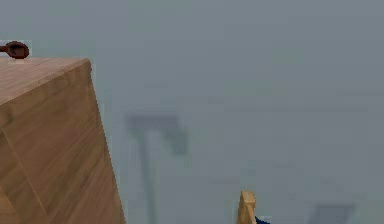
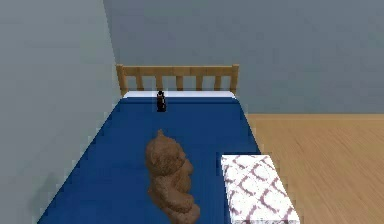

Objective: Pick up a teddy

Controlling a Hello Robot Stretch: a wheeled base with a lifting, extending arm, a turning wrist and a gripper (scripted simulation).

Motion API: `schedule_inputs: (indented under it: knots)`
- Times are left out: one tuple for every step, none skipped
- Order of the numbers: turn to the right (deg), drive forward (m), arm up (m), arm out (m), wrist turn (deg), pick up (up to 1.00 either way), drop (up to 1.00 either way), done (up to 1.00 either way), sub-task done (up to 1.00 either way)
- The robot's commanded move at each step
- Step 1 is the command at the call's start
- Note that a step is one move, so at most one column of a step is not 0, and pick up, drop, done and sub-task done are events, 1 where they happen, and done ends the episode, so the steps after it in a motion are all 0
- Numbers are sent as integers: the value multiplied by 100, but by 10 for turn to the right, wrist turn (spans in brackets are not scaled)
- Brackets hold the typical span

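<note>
A brown teddy lies on a blue bed, its long axis pointing toward the headboard, just beside a patterned pillow. It probably sits out along the tool's reach; the tool's state cannot be told

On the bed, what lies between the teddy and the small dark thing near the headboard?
Nothing: in the arm side view, bare blue bedcover runs from the teddy to the small dark thing.

Soft, even light fills my room. Ahead the grey wall looks dim, with a faint shadow low down. The blue bed beside me looks darker.
</note>
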Motion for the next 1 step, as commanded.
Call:
schedule_inputs:
  knots:
    - [0, 0, 50, 0, 0, 0, 0, 0, 0]
